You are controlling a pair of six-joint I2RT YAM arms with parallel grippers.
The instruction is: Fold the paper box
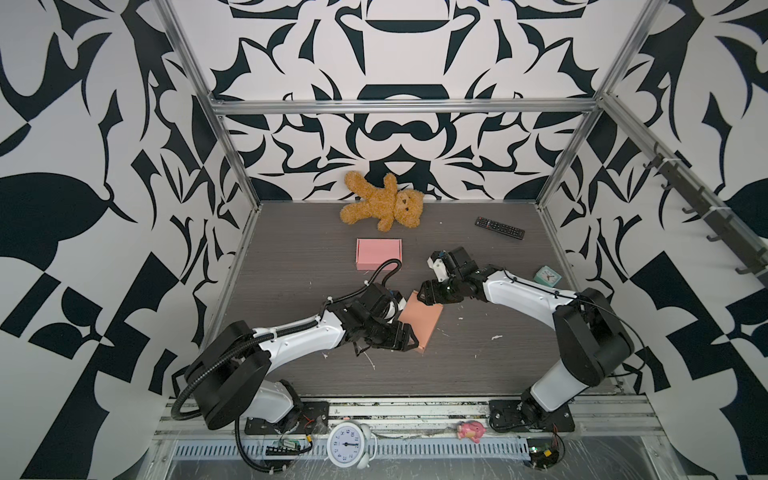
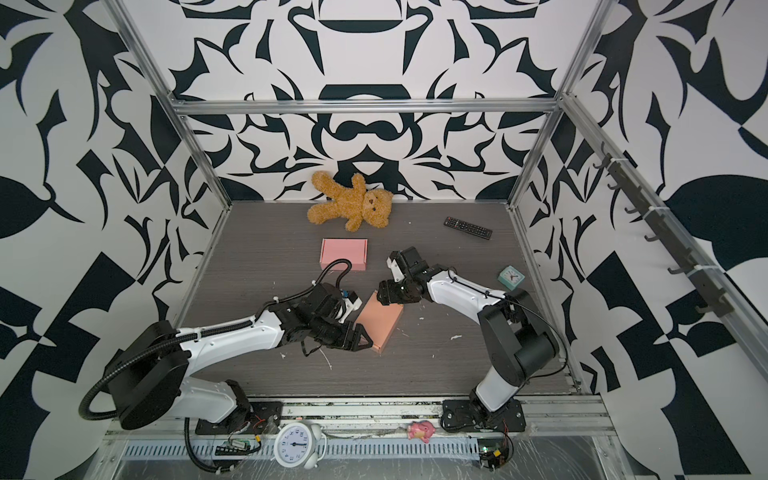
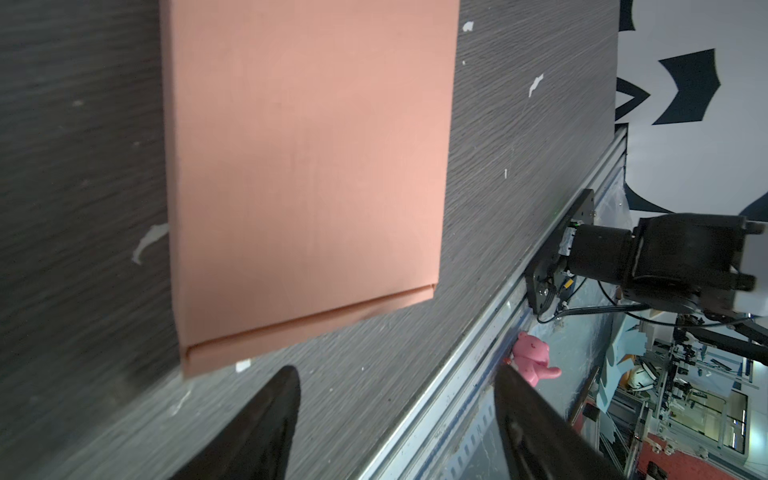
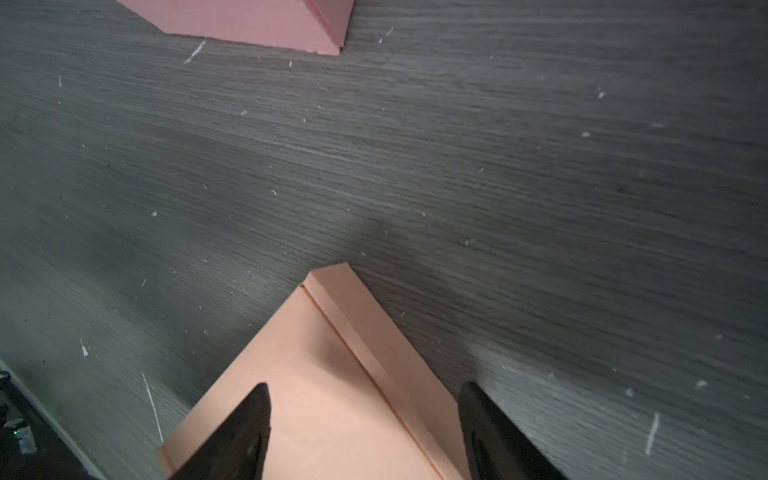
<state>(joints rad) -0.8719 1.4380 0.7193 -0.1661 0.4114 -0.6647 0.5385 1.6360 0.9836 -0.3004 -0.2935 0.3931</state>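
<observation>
Orange box lies closed and flat; folding appears complete. Left gripper and right gripper: jaws apart, gripping nothing.

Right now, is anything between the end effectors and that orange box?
Nothing visible: the left end effector stands open beside the orange paper box, the right end effector open over its far end.

I'm reading only hour numerals, like 8, 9, 10 and 11, on the white alarm clock dial. I'm getting nothing legible off the remote or the teal clock.
</observation>
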